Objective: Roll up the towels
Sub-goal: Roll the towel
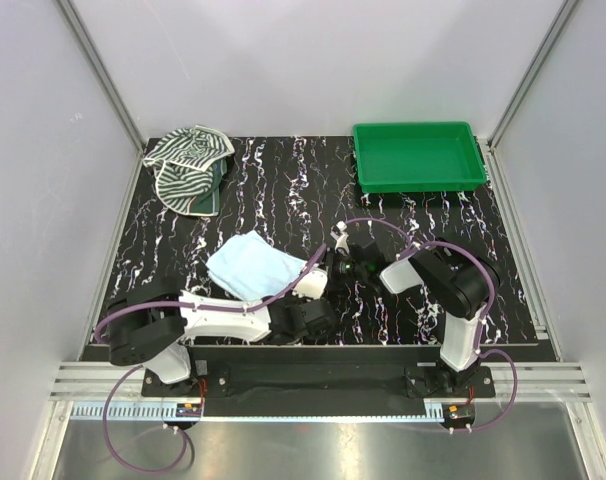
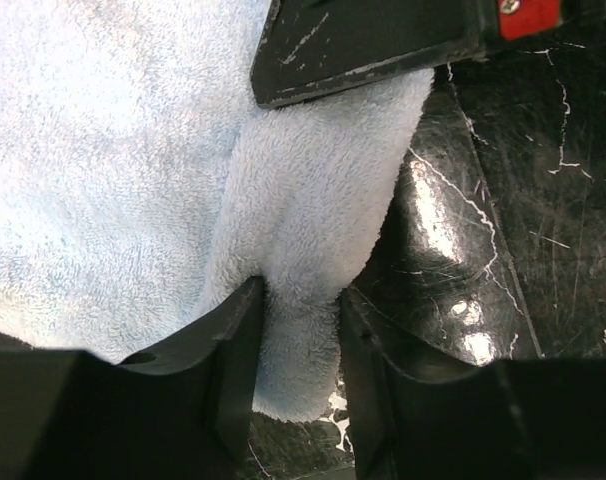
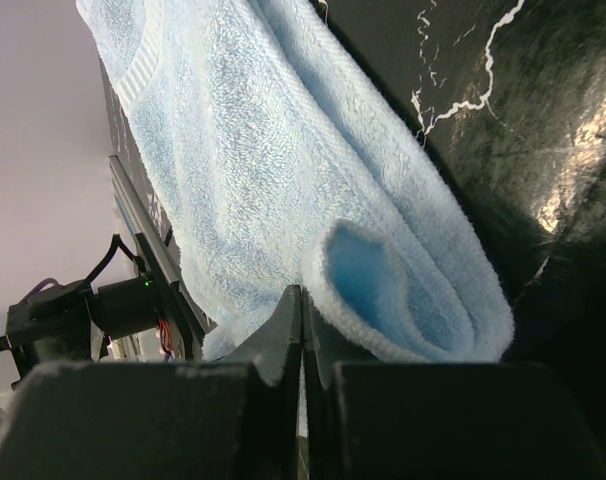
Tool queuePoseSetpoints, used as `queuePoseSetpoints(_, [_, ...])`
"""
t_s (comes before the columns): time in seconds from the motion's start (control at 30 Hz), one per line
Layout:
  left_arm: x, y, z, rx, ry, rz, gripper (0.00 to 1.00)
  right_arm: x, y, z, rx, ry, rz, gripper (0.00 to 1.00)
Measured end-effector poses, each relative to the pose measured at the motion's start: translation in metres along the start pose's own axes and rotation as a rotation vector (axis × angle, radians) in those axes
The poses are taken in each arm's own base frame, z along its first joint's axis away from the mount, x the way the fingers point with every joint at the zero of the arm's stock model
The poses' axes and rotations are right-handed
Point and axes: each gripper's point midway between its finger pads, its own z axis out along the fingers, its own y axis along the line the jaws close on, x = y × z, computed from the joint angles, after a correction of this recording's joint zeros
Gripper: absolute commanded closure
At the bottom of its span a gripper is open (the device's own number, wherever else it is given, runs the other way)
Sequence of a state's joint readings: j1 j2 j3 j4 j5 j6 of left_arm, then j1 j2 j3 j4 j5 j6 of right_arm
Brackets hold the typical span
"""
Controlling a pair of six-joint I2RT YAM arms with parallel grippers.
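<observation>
I find the left gripper (image 2: 298, 300) closing on the blue towel (image 1: 253, 262) edge and the right gripper shut beside it; the first roll is in hand, and next I judge it needs an even joint turn.

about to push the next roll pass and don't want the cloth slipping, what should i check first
1. Left jaws hold the blue towel: not yet, still closing around a fold.
2. Right jaws hold it too: cannot tell; they are closed beside the curled end, but cloth between them is not clear.
3. Roll begun: ok, one end is curled over on itself in the right wrist view.
4. Blue towel apart from the striped towel and green tray: ok, both sit at the far side.
5. Striped towel rolled: not ok, it lies crumpled.
</observation>
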State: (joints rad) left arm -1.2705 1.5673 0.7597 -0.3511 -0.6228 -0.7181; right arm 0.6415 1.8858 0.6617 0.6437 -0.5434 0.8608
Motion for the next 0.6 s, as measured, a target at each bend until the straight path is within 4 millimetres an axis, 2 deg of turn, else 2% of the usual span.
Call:
queuePoseSetpoints(0.23, [-0.001, 0.004, 0.001, -0.025, -0.013, -0.015, 0.83, 0.001, 0.000, -0.005, 0.026, 0.005, 0.005, 1.00])
queuePoseSetpoints(0.33, [-0.001, 0.004, 0.001, -0.025, -0.014, -0.014, 0.97, 0.000, -0.001, -0.011, 0.066, 0.000, 0.003, 0.98])
queuePoseSetpoints(0.4, [-0.001, 0.004, 0.001, -0.022, -0.011, -0.010, 1.00, -0.003, -0.002, -0.018, 0.111, -0.018, 0.000, 0.95])
queuePoseSetpoints(0.43, [-0.001, 0.004, 0.001, -0.020, -0.009, -0.008, 1.00, -0.005, -0.002, -0.022, 0.133, -0.026, 0.000, 0.84])
queuePoseSetpoints(0.5, [-0.001, 0.003, 0.000, -0.017, 0.002, -0.004, 1.00, -0.015, -0.001, -0.035, 0.202, -0.062, -0.004, 0.75])
queuePoseSetpoints(0.53, [-0.002, 0.002, 0.000, -0.015, 0.010, 0.000, 1.00, -0.023, 0.001, -0.042, 0.239, -0.087, -0.012, 0.57])
queuePoseSetpoints(0.6, [-0.003, -0.001, 0.000, -0.003, 0.033, 0.007, 1.00, -0.046, 0.012, -0.060, 0.304, -0.159, -0.036, 0.53])
